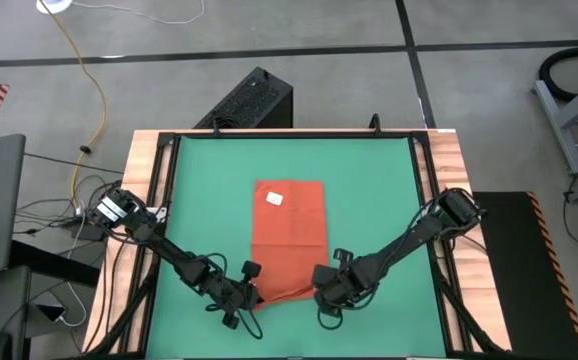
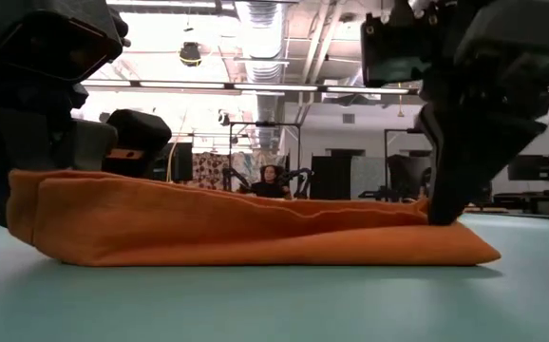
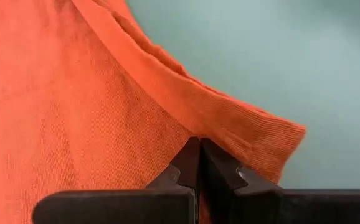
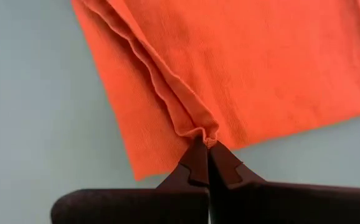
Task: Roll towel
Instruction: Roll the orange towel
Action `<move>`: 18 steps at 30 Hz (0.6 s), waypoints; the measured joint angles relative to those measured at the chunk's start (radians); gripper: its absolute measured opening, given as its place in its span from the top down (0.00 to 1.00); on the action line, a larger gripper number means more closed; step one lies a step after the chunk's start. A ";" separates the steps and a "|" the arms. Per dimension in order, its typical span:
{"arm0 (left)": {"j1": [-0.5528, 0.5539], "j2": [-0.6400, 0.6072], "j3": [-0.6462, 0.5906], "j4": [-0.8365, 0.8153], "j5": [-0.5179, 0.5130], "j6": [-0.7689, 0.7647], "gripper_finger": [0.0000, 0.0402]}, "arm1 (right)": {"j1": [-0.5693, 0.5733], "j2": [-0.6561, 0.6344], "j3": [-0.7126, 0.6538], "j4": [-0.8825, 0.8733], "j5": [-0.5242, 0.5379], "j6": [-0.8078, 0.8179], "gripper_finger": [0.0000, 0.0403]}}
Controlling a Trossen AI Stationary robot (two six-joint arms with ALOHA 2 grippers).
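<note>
The orange-red towel (image 1: 289, 232) lies lengthwise on the green mat (image 1: 199, 200), its white tag (image 1: 274, 199) near the far end. Its near end is turned up and over into a low fold (image 2: 236, 228). My left gripper (image 1: 253, 298) is shut on the towel's near left corner, and my right gripper (image 1: 321, 290) is shut on its near right corner. In the low view the right gripper (image 2: 443, 214) meets the fold from above. The left gripper's contact is hidden there behind its own dark body. My left gripper pinches the towel's turned-over near edge (image 3: 220, 127) between its two fingertips (image 3: 186, 165), close to the near left corner. The fingers slant down from the near side. The edge is raised a little and the towel's far part lies on the mat. My right gripper pinches a small pucker of the folded near edge (image 4: 197, 127) between its two fingertips (image 4: 195, 163), close to the near right corner; several layers show there. The fingers slant down from the near side. The corner beside them lies flat on the mat (image 2: 464, 252).
The mat fills the wooden-framed table (image 1: 144, 180), with bare green on both sides of the towel and beyond its far end. A black box (image 1: 249, 100) stands on the floor behind the table. A person (image 2: 273, 180) sits far off in the room.
</note>
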 joint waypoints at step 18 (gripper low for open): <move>-0.053 -0.132 0.214 -0.513 -0.153 -0.054 1.00 | 0.000 0.000 -0.055 0.055 -0.001 0.025 0.99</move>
